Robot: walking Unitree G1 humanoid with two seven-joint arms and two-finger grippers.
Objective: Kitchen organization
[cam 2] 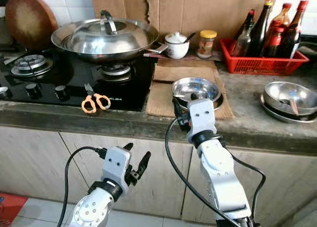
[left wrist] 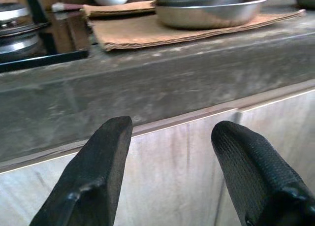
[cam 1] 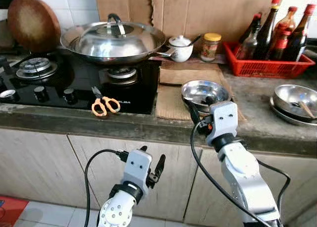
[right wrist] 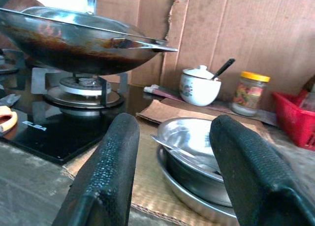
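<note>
Grey stone counter (cam 1: pixel 257 123) is running across the kitchen above pale cabinet doors, with a black gas hob (cam 1: pixel 74 83) on the left carrying a lidded wok (cam 1: pixel 113 39) and orange-handled scissors (cam 1: pixel 104 105) lying at its near edge. Right of the hob, stacked steel bowls (cam 1: pixel 204 93) are sitting on a piece of cardboard (cam 1: pixel 171 96), a utensil resting inside the top one. The right gripper (right wrist: pixel 170 167) is hovering at the counter's near edge just before those bowls, its fingers spread wide and holding nothing. The left gripper (cam 1: pixel 152 170) is hanging low in front of the cabinets, likewise open and empty. Judging from this, the bowls are the likely target: the right gripper should be advancing level with one finger going over the rim and one outside it, closing gently so the stack is not sliding on the cardboard. Farther right, a red basket (cam 1: pixel 267 66) is holding sauce bottles.
</note>
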